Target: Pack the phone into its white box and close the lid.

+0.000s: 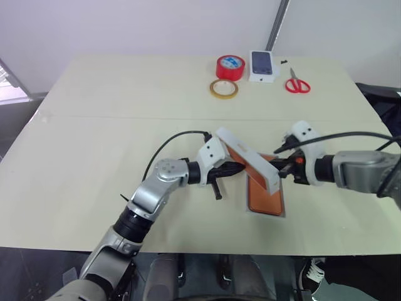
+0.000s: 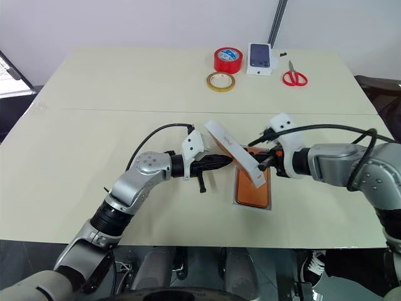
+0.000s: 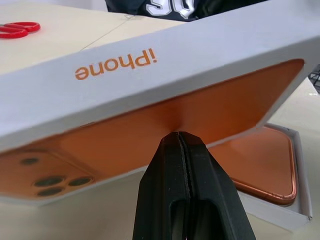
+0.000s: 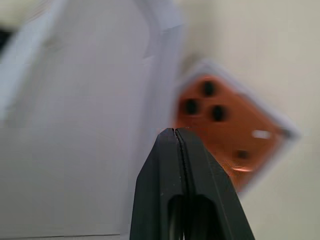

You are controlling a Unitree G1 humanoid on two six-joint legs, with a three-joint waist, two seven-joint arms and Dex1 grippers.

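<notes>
Phone lay face down in white box on worktop, long axis running away from the robot, camera cluster at far end. Lid hung tilted above phone's far end, between both pincers, printed face toward the left one. Left pincer shut on nothing, tips against lid's printed face. Right pincer closed, fingers together, just beside lid's other side; hold unclear.

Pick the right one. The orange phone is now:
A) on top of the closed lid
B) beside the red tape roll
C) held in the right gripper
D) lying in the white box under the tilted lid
D: the phone lies camera side up in the white box, with the lid held tilted above it.
</notes>
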